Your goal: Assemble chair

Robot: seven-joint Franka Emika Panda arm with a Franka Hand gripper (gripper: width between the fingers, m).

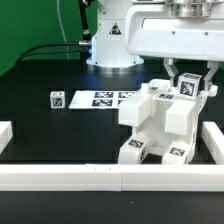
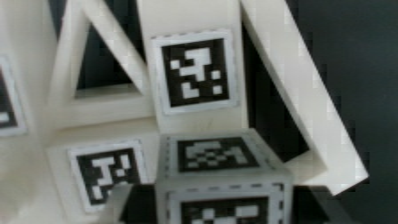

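Observation:
The partly built white chair stands on the black table at the exterior view's right, with tags on its feet and sides. My gripper is at its top, its fingers either side of a small tagged white block, apparently shut on it. In the wrist view the block fills the space between the dark jaws of the gripper. A tagged upright bar and slanted bars of the chair lie just beyond it.
The marker board lies flat at the table's middle, with a small loose tagged part on its left in the exterior view. A plain white rail borders the front and both sides. The arm's base stands behind.

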